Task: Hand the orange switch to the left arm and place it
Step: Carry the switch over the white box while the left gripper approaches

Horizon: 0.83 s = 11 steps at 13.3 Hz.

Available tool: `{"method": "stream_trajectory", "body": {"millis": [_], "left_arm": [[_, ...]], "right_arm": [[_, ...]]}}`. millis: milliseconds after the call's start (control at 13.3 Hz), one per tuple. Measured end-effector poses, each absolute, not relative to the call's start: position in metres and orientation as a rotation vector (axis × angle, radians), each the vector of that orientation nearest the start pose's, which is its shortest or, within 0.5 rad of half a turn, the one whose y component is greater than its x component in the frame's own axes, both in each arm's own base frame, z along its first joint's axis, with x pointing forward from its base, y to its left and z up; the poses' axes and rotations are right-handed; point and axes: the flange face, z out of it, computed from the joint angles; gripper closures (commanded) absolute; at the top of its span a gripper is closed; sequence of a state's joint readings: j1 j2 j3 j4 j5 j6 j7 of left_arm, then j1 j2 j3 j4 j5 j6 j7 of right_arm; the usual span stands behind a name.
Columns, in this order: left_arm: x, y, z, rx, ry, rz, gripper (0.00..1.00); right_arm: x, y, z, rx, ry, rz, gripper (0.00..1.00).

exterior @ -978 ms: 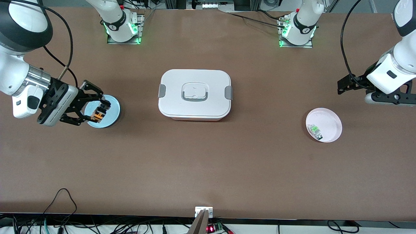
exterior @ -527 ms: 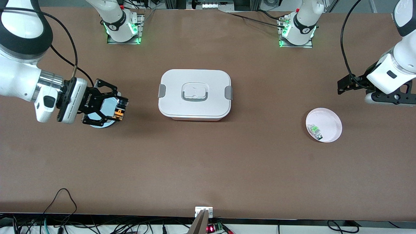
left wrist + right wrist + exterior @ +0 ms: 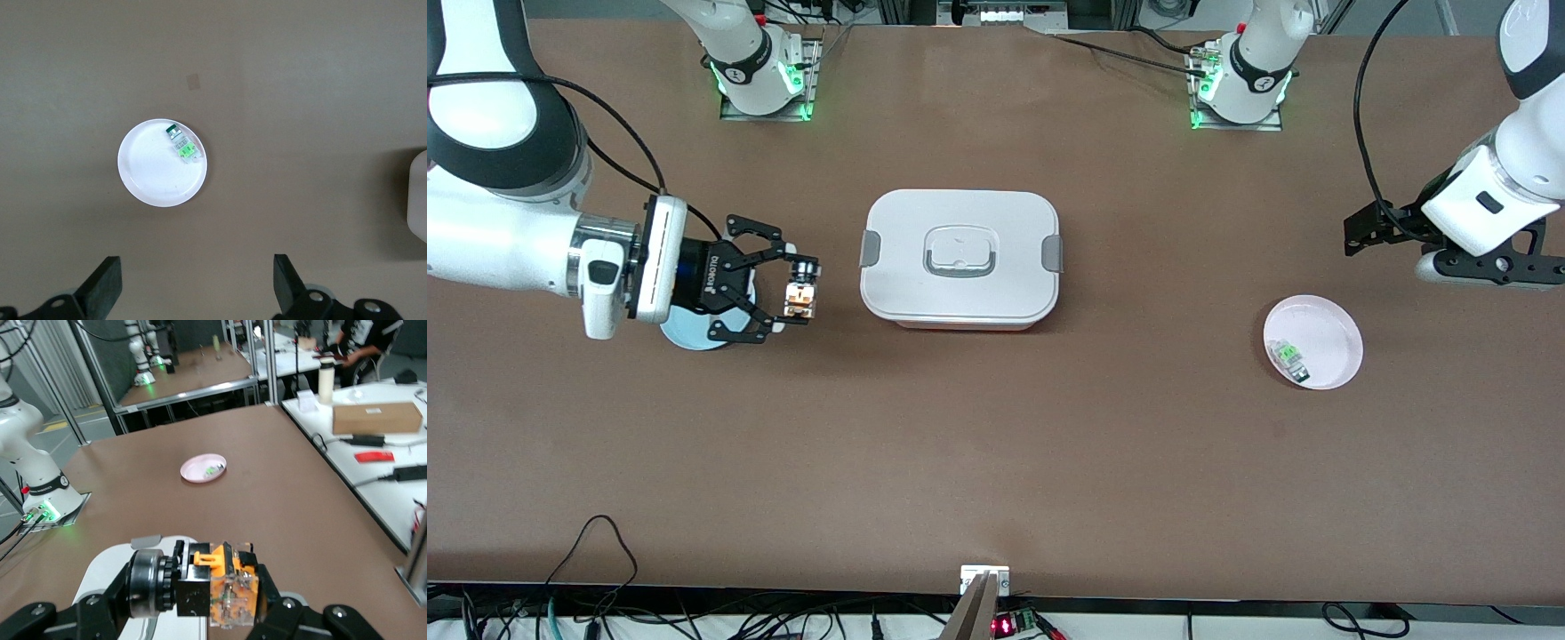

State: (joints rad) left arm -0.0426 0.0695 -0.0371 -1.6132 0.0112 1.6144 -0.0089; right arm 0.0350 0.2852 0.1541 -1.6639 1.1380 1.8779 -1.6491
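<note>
My right gripper (image 3: 799, 291) is shut on the orange switch (image 3: 800, 295), a black-bodied part with an orange block, and holds it above the table between the blue plate (image 3: 685, 333) and the white box (image 3: 959, 259). In the right wrist view the switch (image 3: 220, 589) sits clamped between the jaws, with the box lid (image 3: 127, 573) beyond it. My left gripper (image 3: 1392, 233) hangs open and empty over the table at the left arm's end; its fingertips (image 3: 105, 283) stand wide apart.
A pink plate (image 3: 1320, 333) with a small green-and-clear component (image 3: 1288, 356) lies near the left arm's end; it also shows in the left wrist view (image 3: 150, 170). Cables run along the table edge nearest the front camera.
My right gripper carried the orange switch toward the white box, turning level. The left arm shifted only slightly.
</note>
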Motion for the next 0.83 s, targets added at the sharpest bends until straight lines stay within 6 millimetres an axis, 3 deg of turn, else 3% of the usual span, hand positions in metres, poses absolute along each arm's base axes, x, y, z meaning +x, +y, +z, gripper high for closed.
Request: {"method": "stream_trajectory", "body": {"millis": [301, 602, 828], "left_arm": [[0.565, -0.057, 0.565, -3.236, 0.111, 0.227, 0.0], [0.553, -0.077, 0.542, -3.382, 0.124, 0.56, 0.0], [0.541, -0.104, 0.548, -3.57, 0.181, 0.794, 0.0]], "right_arm": [[0.62, 0.224, 0.464, -1.495, -1.462, -0.844, 0.59], [0.611, 0.289, 0.442, -1.383, -1.362, -0.929, 0.59], [0.607, 0.325, 0.427, -1.388, -1.344, -0.964, 0.59]]}}
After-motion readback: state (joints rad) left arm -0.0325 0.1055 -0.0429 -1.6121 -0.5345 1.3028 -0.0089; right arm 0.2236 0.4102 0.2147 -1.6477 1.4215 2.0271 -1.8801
